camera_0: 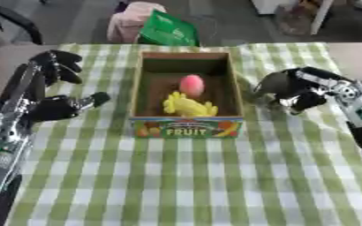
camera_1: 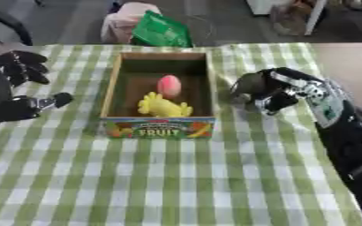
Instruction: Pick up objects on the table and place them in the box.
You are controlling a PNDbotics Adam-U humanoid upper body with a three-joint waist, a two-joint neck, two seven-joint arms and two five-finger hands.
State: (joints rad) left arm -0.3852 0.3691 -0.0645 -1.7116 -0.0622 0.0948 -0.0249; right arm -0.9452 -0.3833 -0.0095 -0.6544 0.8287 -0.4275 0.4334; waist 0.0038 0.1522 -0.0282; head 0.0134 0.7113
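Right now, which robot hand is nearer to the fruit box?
The right robot hand, curled round a dark round object just beside the fruit box. The left robot hand hangs open farther away.

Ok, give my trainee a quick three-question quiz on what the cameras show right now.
1. True or false: the box holds nothing.
2. Which hand is curled round a dark rounded object: A) left hand, B) right hand?
3. Fill in: the yellow item lies nearer the box's ____ wall than the pink item does.

Key: 1 false, a pink and a yellow item lie inside. 2 B, just right of the box. 3 front, the one marked FRUIT.
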